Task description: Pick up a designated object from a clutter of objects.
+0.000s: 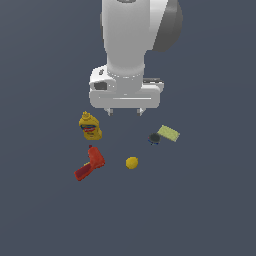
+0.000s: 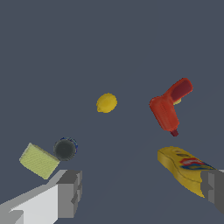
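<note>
Five items lie spread out; gripper (image 1: 125, 112) hangs high, jaws wide apart and empty, so centre it over the lemon-like ball (image 1: 132, 162), which sits alone between the red drill (image 1: 90, 163) and the dark round thing (image 1: 154, 138), then descend straight.

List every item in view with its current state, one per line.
gripper: open, empty, raised above the items
lemon-like ball: on the surface, alone, untouched
mustard bottle: lying down
red power drill: on its side
sponge: flat
small dark round thing: beside the sponge
</note>
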Available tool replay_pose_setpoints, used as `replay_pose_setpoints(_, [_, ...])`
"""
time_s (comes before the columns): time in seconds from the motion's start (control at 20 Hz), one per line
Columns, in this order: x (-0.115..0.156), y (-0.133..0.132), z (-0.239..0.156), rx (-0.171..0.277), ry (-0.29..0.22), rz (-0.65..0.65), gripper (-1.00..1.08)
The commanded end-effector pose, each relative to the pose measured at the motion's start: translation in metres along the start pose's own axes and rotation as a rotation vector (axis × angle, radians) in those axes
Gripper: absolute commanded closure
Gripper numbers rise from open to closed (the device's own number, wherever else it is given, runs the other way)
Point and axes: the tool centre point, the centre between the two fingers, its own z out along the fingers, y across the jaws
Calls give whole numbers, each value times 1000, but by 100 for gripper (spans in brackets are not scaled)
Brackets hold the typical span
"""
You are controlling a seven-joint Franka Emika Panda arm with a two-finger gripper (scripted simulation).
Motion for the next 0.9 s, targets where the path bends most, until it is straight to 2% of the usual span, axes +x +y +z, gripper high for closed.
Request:
replay_pose_setpoints(0.0, [0,0,0,0,0,0,-92])
replay_pose_setpoints(0.55, [-3,0,-6,14,6,-19,-92])
replay_pose_setpoints(0.85, [4,-2,5,13,9,-12,-92])
